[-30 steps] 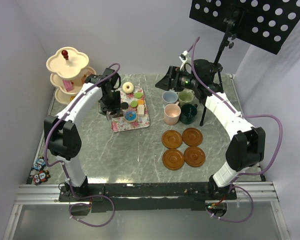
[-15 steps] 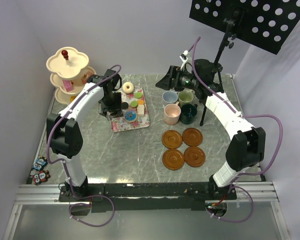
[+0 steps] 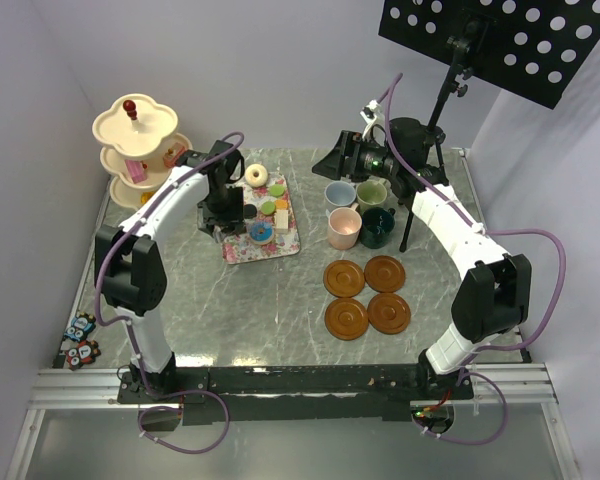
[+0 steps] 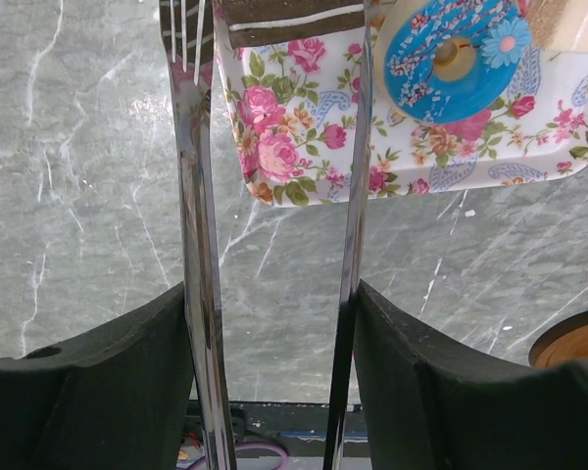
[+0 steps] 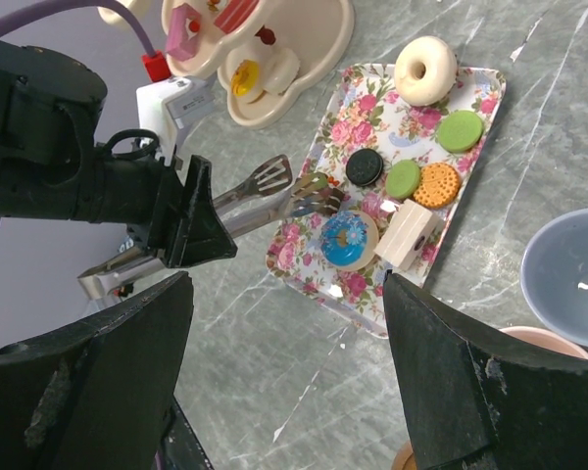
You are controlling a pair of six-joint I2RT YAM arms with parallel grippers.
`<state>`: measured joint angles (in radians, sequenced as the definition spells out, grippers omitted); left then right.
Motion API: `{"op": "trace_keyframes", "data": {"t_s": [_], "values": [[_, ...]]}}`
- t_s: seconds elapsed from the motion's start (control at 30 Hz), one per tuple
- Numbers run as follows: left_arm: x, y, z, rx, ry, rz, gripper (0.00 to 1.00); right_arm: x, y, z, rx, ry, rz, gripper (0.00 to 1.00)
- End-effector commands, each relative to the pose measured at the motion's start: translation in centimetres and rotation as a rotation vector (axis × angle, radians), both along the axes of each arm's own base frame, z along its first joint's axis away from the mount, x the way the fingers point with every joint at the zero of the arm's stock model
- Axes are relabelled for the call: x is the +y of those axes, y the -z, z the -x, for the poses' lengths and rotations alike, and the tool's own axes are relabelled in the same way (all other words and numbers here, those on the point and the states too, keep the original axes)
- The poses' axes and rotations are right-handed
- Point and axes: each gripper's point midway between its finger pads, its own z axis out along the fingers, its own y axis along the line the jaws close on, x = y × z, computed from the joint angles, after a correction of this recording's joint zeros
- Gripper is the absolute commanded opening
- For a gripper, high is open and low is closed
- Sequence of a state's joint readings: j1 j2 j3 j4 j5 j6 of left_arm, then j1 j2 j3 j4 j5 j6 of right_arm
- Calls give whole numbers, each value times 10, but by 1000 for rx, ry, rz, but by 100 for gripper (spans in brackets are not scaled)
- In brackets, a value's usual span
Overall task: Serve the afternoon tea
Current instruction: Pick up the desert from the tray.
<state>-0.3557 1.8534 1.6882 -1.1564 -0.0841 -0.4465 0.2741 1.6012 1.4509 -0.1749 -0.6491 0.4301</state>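
- Now the left gripper [image 4: 271, 294] is squeezing the long shiny metal tongs [image 4: 198, 245] between its black fingers. The two flat arms of the tongs are standing apart.
- The ends of the tongs are reaching over the flat rectangular tray with pink roses [image 4: 304, 147]. A brown striped cake piece [image 4: 294, 20] is sitting between them, but I cannot tell if they are pinching it.
- A round blue doughnut with sprinkles [image 4: 412, 69] is lying on the tray just beside the tongs.
- The right gripper [image 5: 284, 284] is hanging wide open with nothing in it, just behind the mugs.
- The smooth light blue mug [image 3: 339, 193], light green mug [image 3: 371, 191], pink mug [image 3: 344, 226] and dark green mug [image 3: 377, 226] are standing close together on the grey marble table [image 3: 270, 290].
- Four round brown saucers [image 3: 344, 278] are lying bare in a square in front of the mugs.
- The cream three-tier stand with wavy edges [image 3: 130, 125] is standing in the far left corner, holding a few little cakes.
- Compared with a second ago, the left arm is sitting in a slightly different spot over the tray. The mugs and saucers are staying put.
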Motion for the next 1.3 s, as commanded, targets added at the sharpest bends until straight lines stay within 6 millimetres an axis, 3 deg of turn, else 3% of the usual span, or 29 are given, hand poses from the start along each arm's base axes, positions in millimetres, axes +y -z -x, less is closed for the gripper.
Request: {"op": "trace_keyframes", "data": {"t_s": [0.0, 0.6, 0.77, 1.0, 1.27], "values": [[-2, 3, 1, 7, 24, -6, 64, -1, -22, 1, -67, -11, -31, 84], [-4, 11, 6, 35, 29, -4, 64, -1, -22, 1, -63, -16, -32, 84], [-3, 8, 3, 16, 28, -6, 55, -1, -23, 1, -67, -17, -34, 84], [-8, -25, -11, -78, 4, 26, 52, -1, -23, 1, -67, -15, -32, 84], [9, -76, -23, -225, -68, 12, 52, -1, -23, 1, -65, -16, -36, 84]]}}
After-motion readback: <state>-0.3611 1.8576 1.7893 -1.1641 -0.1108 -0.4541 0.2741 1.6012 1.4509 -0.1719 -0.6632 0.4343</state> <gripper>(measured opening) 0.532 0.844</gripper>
